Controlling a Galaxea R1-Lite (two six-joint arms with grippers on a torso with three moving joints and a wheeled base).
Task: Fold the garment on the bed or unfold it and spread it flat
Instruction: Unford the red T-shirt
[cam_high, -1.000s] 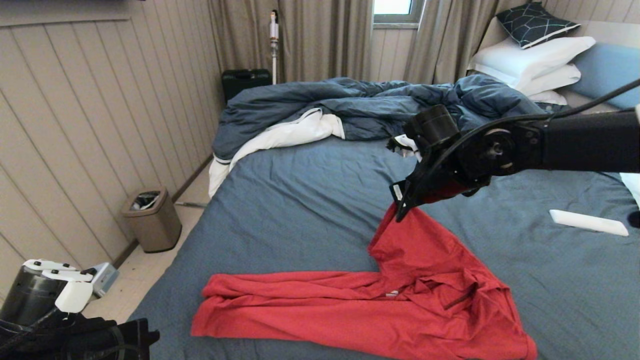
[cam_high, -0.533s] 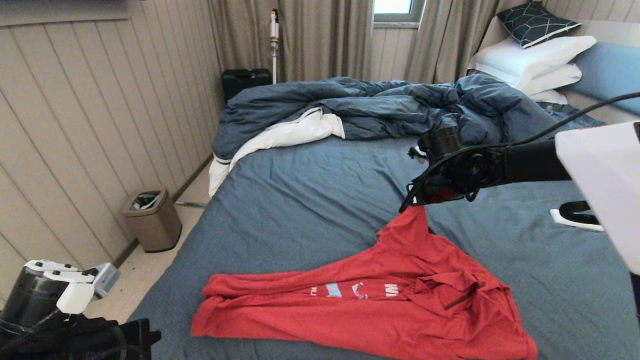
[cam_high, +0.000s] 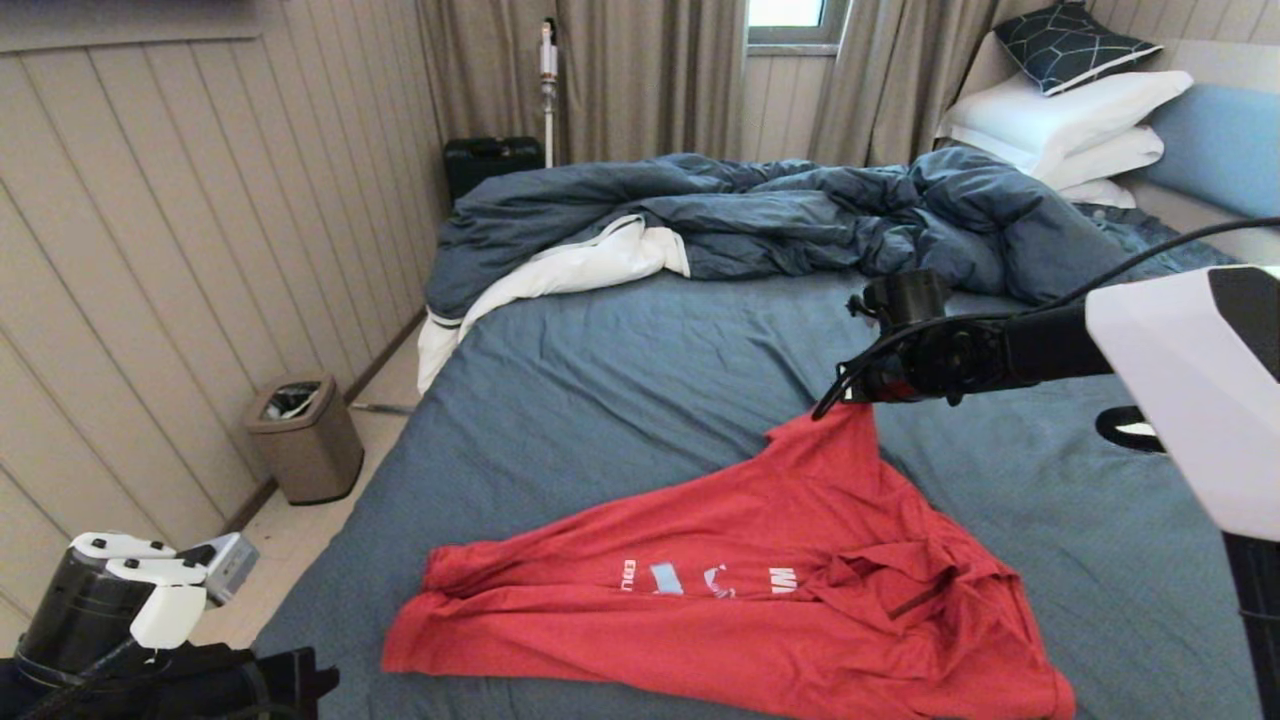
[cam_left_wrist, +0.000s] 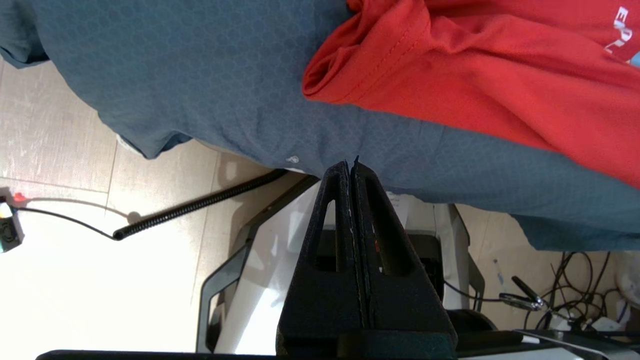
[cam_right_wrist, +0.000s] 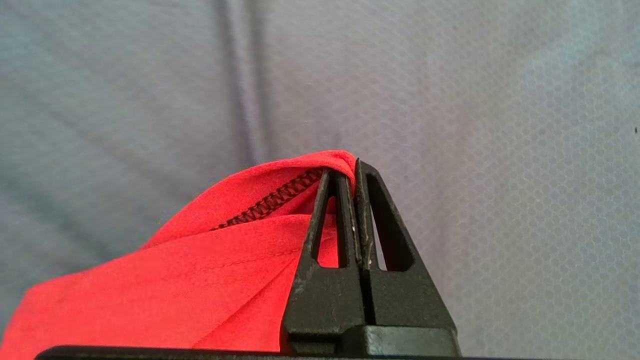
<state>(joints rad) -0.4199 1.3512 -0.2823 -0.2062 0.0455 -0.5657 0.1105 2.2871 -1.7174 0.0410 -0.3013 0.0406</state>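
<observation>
Your right gripper (cam_right_wrist: 354, 167) pinches a hemmed edge of the red T-shirt (cam_high: 740, 600), its jaws pressed tight on the cloth, and holds that corner lifted just above the slate-blue bed (cam_high: 600, 400). From the held corner the shirt slopes down to the sheet, where the rest lies spread near the bed's front edge, part of its white lettering and light-blue graphic showing and a rumpled fold on its right side. Your left gripper (cam_left_wrist: 352, 167) hangs low off the bed's front-left edge, jaws pressed together on nothing, close to the shirt's bottom hem but apart from it. A rumpled dark blue duvet (cam_high: 760, 215) lies across the far side, white pillows (cam_high: 1060, 125) beyond.
</observation>
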